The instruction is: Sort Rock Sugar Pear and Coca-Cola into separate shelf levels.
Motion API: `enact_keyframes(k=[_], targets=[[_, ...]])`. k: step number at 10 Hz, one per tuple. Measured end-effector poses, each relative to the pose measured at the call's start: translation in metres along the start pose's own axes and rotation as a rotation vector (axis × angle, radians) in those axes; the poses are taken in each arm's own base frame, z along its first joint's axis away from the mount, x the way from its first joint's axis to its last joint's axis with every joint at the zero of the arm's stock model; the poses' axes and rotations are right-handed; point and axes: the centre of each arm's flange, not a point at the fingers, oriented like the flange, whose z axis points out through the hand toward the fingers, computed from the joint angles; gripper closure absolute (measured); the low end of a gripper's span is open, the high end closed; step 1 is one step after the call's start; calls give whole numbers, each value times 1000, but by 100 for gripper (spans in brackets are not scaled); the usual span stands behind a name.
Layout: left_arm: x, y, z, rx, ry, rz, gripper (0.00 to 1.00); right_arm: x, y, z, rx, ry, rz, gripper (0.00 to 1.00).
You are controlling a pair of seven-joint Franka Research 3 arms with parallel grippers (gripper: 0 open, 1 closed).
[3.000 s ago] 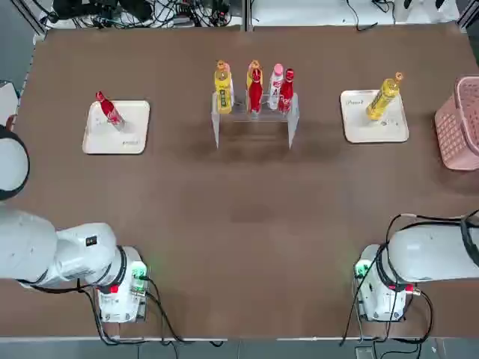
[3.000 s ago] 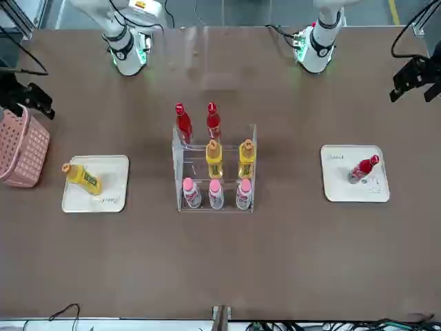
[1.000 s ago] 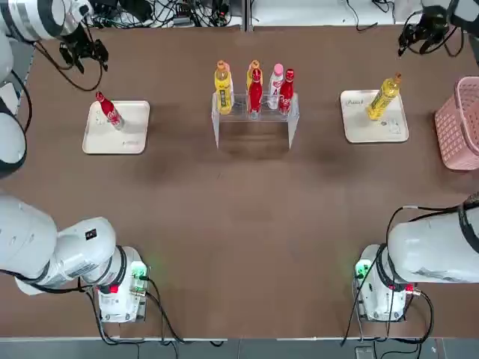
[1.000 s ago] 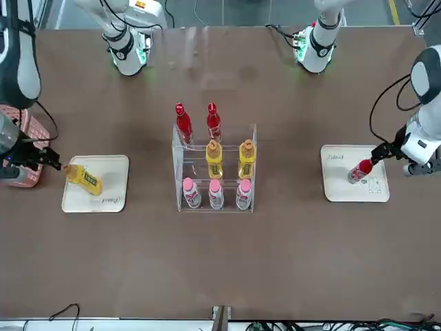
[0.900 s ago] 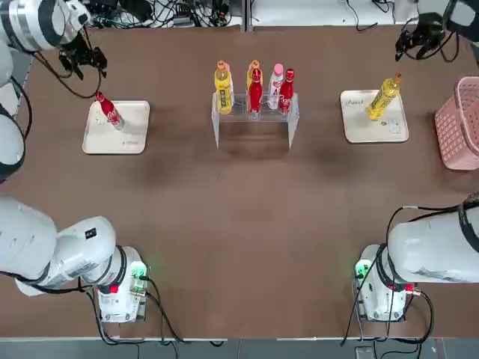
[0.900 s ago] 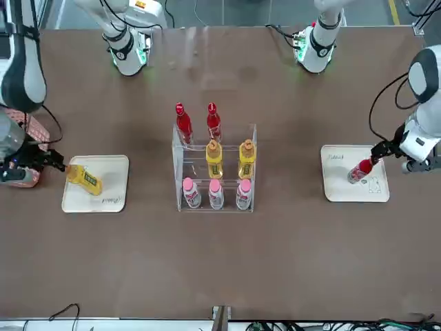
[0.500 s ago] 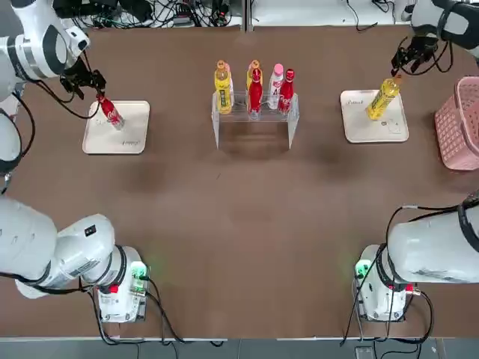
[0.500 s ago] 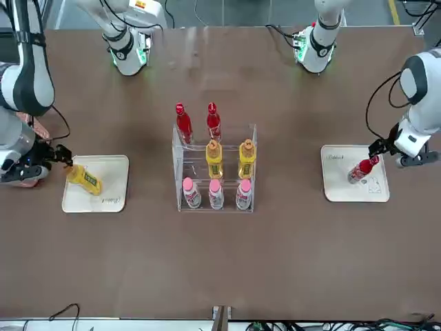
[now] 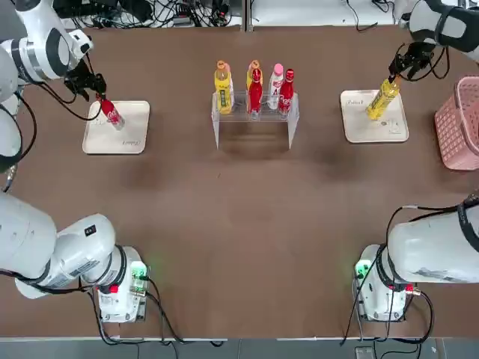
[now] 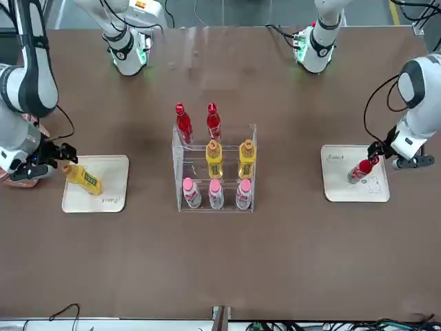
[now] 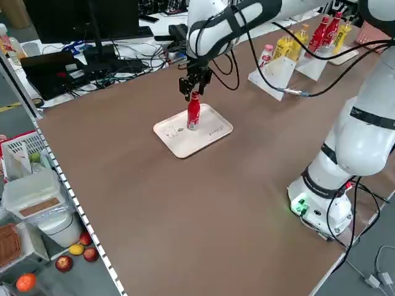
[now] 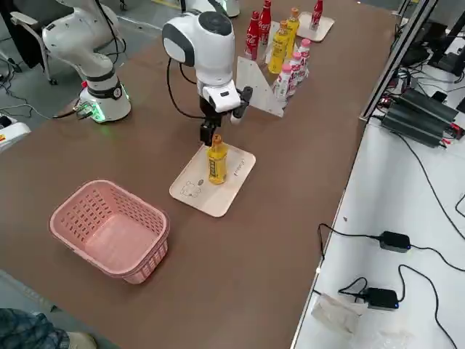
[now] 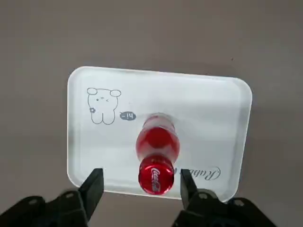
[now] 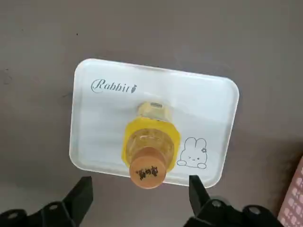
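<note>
Even, bright overhead light fills the room — the brown desk (image 9: pixel 239 217) shows soft, short shadows under the clear rack (image 9: pixel 253 114). Both wrist views are slightly soft, the cream tray (image 13: pixel 208 104) faintly glary, with blurred dark jaws.

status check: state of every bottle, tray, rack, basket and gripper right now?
left gripper: open, fingers either side of the red cap, not clamped.
right gripper: open, straddling the orange cap.
Coca-Cola bottle: upright on the left tray, capped.
Rock Sugar Pear bottle: upright on the right tray, capped.
shelf rack: upright, holding red, yellow and pink bottles.
pink basket: upright, empty.
</note>
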Motion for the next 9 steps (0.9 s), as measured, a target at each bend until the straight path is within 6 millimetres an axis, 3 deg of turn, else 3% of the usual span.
enact_keyframes(k=[6,7,9], targets=[[5,4,14,-11,-5,9,52,-1,-3,15,8,-23,-11,16],[6,4,14,-12,-4,8,68,-1,-3,16,8,-23,-11,17],[8,3,12,-12,2,7,68,-2,-2,16,9,-26,-10,23]])
